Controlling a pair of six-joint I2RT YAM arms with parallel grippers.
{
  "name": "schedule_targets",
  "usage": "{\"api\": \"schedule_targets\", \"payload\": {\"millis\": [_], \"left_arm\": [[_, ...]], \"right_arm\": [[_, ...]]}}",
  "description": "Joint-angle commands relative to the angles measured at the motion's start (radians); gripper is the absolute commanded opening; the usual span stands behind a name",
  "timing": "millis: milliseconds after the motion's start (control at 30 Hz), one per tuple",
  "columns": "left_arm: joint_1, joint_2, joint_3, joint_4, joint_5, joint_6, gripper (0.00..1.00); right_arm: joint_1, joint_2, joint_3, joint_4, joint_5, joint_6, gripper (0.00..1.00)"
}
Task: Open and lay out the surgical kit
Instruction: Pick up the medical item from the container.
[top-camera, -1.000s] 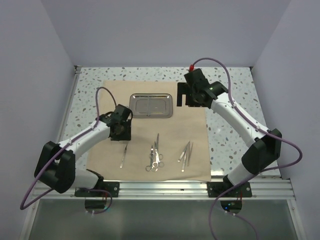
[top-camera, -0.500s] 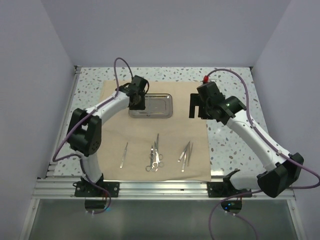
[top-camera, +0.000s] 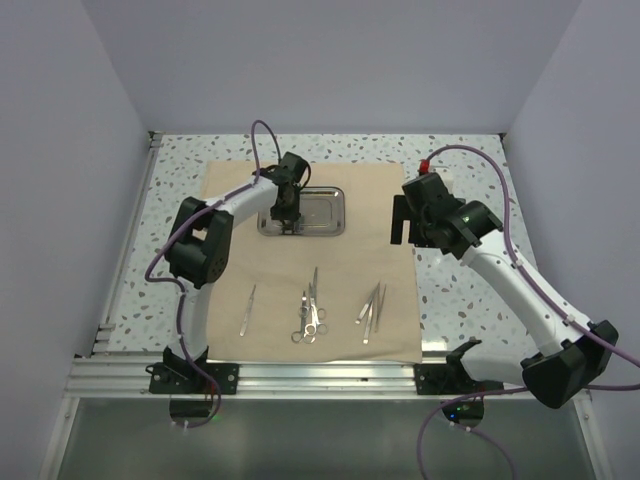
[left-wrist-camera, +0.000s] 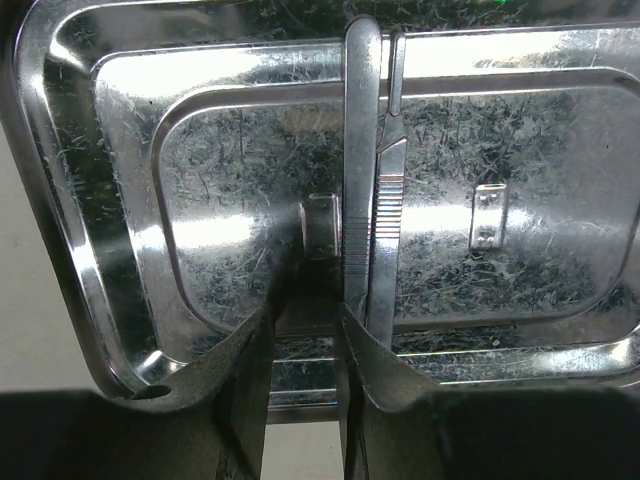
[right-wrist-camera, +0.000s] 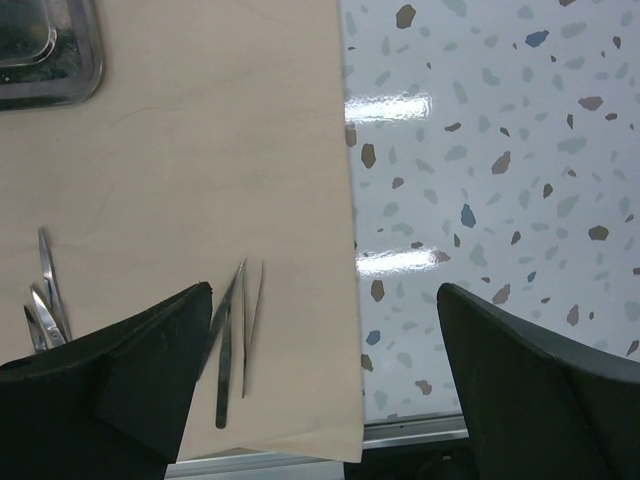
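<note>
two instruments (left-wrist-camera: 362, 180) in tray (left-wrist-camera: 130, 200), beside left fingers (left-wrist-camera: 385, 375)

One tan rectangular cloth wrap (top-camera: 340, 270), spread flat. On it I count one small, shiny rectangular steel tray (top-camera: 325, 210), and my left wrist camera shows two slim ribbed silver instruments (left-wrist-camera: 365, 200) over it. Nearer my bases there is one lone thin silver tool (top-camera: 247, 309), one cluster of ring-handled silver scissors or forceps (top-camera: 309, 318) (two, possibly three; they overlap), and at least two thin silver tweezers (top-camera: 371, 306).
</note>
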Motion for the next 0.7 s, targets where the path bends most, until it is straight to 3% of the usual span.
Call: {"api": "schedule_targets", "payload": {"millis": [0, 667], "left_arm": [[0.0, 0.002, 0.006, 0.02, 0.031, 0.02, 0.33], [-0.005, -0.074, 0.094, -0.009, 0.05, -0.003, 0.31]], "right_arm": [[-0.005, -0.006, -0.003, -0.009, 0.032, 0.017, 0.98], [-0.008, 0.028, -0.009, 0.018, 0.019, -0.003, 0.98]]}}
